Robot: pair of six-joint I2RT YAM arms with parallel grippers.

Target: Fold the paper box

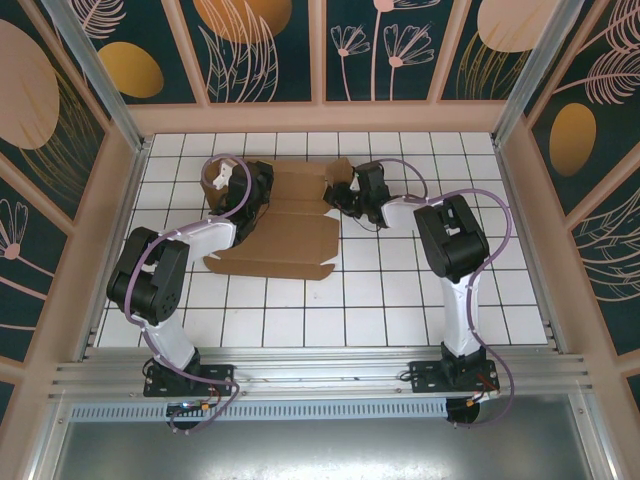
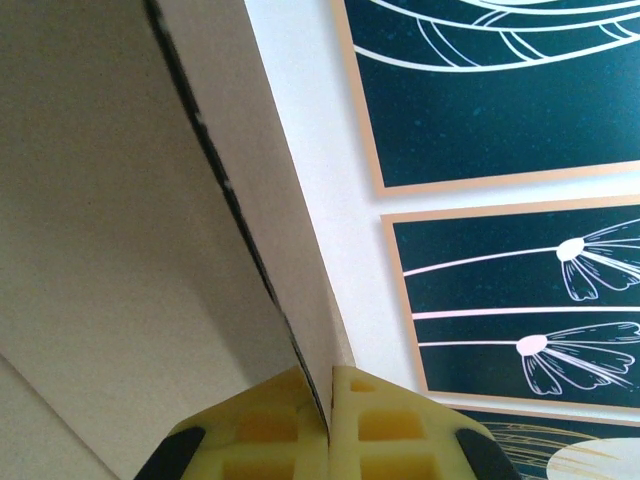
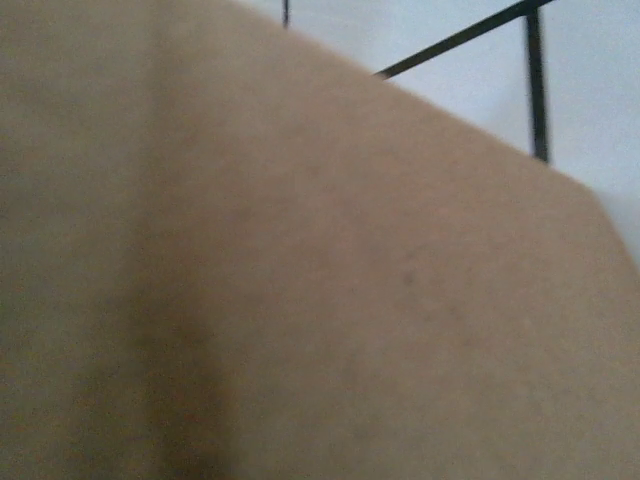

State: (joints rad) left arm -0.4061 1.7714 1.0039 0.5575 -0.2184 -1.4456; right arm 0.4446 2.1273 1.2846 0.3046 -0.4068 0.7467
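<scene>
Paper box [image 1: 290, 235] lies mostly flat: my left tool [image 2: 329, 400] pinches a side flap [image 2: 100, 200] already lifted; whether my right tool [image 1: 343, 203] grips, I cannot tell.

We see a white table [image 1: 400, 300] ruled into square tiles by dark grid lines. Directly on it, toward the far side and left of centre, lies the paper box [image 1: 285, 225], a brown cardboard sheet opened out mostly flat, its near edge resting on the tiles. Its far-left flap seems to curl up off the surface, though we cannot be sure from above.
</scene>
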